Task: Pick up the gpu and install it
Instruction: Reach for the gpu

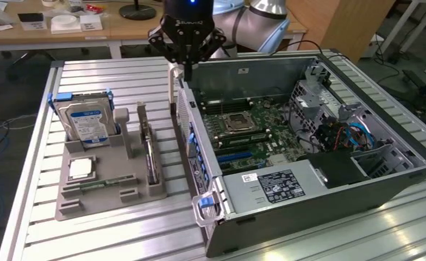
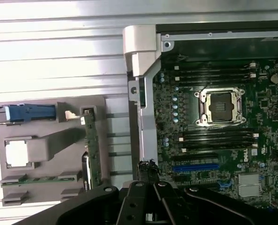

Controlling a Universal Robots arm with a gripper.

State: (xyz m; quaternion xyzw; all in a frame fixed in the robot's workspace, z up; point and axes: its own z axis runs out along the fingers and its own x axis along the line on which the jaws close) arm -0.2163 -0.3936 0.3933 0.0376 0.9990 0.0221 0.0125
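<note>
Upright in the grey holder, the gpu is a thin dark green board with a pale end bracket; my jaws are together, holding nothing.

Black claw (faint pale lettering), blue light, rounded silver-grey arm

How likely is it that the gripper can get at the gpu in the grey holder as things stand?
Probably yes: the gpu stands on edge with nothing above it. The gripper hangs shut over the case wall beside it, so it must open first.
</note>
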